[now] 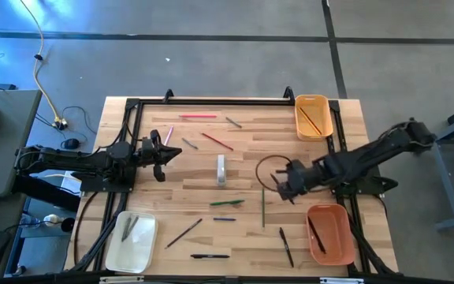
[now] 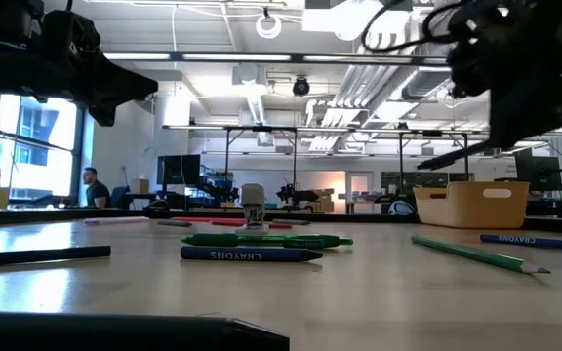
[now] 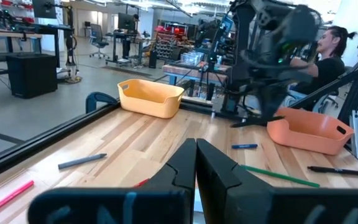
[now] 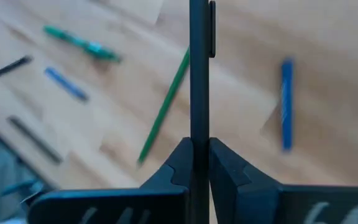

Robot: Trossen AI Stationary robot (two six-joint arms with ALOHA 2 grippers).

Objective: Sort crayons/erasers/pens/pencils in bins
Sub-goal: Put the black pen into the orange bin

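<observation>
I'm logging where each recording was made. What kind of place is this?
Probably an open-plan robotics lab or workshop: a wooden table framed in black rails, rows of workbenches with monitors behind it, exposed ceiling ducts, and a person seated at a bench.

A large open robotics lab or workshop is shown. Exposed ceiling ducts and pipes (image 2: pixel 359 58) are seen across the top of the low view, with workbenches and monitors (image 2: pixel 179 168) along the middle. A polished concrete floor (image 1: pixel 211 47) surrounds the wooden table (image 1: pixel 243 229). A seated person (image 3: pixel 328 56) is seen at upper right of the left wrist view.
</observation>
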